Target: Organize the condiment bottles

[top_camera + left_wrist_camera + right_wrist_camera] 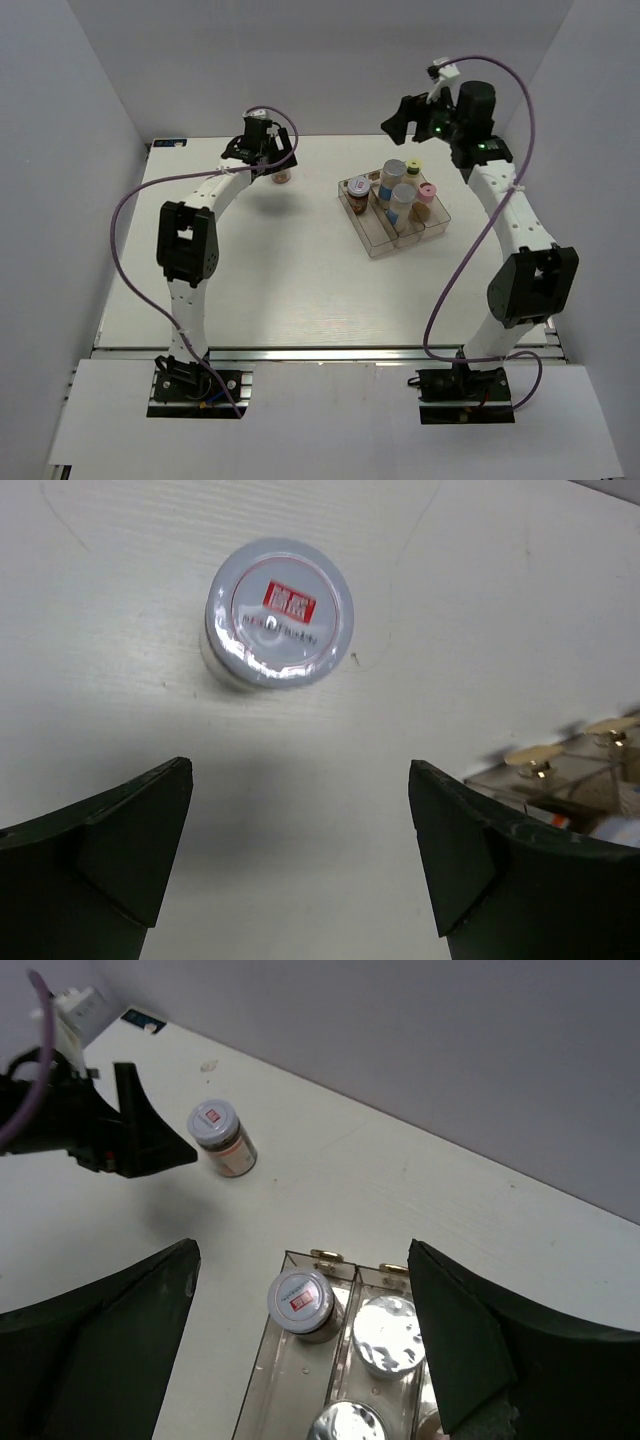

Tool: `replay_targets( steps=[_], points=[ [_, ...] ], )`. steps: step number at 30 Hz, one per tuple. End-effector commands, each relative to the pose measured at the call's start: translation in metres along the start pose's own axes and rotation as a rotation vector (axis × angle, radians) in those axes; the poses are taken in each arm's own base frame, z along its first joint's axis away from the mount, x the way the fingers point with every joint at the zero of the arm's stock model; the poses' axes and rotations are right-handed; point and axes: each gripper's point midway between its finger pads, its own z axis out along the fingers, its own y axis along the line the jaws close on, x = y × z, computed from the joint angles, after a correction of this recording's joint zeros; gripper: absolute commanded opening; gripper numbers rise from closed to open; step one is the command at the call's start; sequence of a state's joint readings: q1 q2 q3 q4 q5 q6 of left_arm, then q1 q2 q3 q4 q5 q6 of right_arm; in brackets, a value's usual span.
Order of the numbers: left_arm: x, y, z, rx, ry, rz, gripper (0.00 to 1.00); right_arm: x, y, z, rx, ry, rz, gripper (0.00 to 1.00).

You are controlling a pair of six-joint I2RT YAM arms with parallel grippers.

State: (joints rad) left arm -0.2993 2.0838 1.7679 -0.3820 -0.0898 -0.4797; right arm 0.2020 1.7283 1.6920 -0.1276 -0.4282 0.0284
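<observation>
One short brown jar point(283, 177) with a pale lid stands alone on the table at the back left; it shows from above in the left wrist view point(280, 613) and in the right wrist view point(222, 1137). My left gripper point(268, 160) point(300, 780) is open and empty, just above and beside this jar. The clear tray point(378, 243) holds the other brown jar point(357, 194) point(300, 1303), two silver-capped bottles point(394, 177) point(392, 1335), a yellow-green-capped bottle point(412, 165) and a pink-capped bottle point(427, 192). My right gripper point(410, 118) point(302, 1260) is open and empty, high above the tray's far end.
The tray has brass hinges at its far edge point(325, 1256) and its corner shows in the left wrist view point(560, 770). White walls close the table at back and sides. A blue-marked tag point(168, 142) lies at the back left corner.
</observation>
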Motion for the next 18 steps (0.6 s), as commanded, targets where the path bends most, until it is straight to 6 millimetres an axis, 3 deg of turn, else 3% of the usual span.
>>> replay_targets(
  steps=[1,8,18],
  points=[
    [0.004,0.007,0.013,-0.071,0.056,0.067,0.98,-0.024,-0.007,-0.035,0.015,-0.049,0.068,0.89],
    [-0.007,0.02,0.048,-0.158,0.016,0.126,0.98,-0.03,-0.029,-0.072,0.06,-0.093,0.094,0.89],
    [-0.033,0.004,0.076,-0.083,-0.109,0.208,0.98,-0.021,-0.03,-0.084,0.064,-0.091,0.109,0.89]
  ],
)
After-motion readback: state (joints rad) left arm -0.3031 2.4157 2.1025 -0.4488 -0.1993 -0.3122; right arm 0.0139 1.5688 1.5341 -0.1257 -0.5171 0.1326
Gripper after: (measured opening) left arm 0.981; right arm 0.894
